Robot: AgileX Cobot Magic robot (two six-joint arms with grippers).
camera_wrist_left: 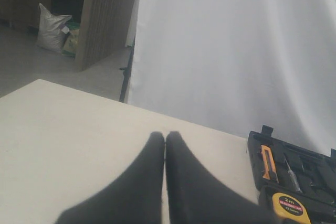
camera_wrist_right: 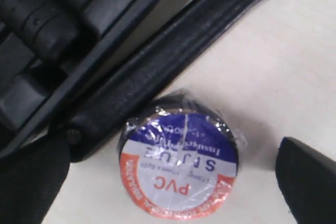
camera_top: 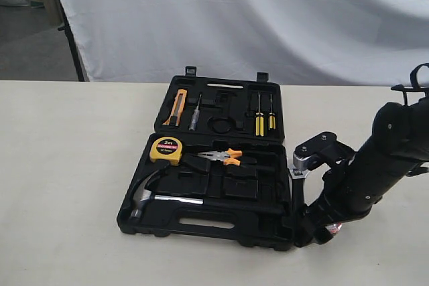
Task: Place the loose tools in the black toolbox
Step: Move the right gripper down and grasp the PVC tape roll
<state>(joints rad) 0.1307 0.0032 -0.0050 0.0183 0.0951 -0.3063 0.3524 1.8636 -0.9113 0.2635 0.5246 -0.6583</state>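
Black moulded plastic forms the toolbox (camera_top: pixel 201 222), which lies open at the centre of the exterior view on a cream table (camera_top: pixel 67 185). The hammer (camera_top: pixel 177 199) lies inside the near half, at the lower left of the box, with its head towards the left edge. A yellow tape measure (camera_top: pixel 166 150) and orange-handled pliers (camera_top: pixel 224 157) sit in the same half. The far half, higher in the frame, holds an orange knife (camera_top: pixel 177 107) and screwdrivers (camera_top: pixel 259 122).

The wrench (camera_top: pixel 298 169) lies on the table just beside the right edge of the box, silver jaw towards the top of the frame. The tape roll (camera_wrist_right: pixel 178 163) lies flat on the table outside the box, just beside the wrench handle, with its printed label up and clear film around it. In the exterior view the right arm (camera_top: pixel 375 165) hides most of the roll.

Right gripper (camera_wrist_right: pixel 168 182): jaws spread wide, one finger on each side of the roll, bare table showing in both gaps. It holds nothing.

Left gripper (camera_wrist_left: pixel 165 166): fingers pressed together and empty, with bare table beyond them.
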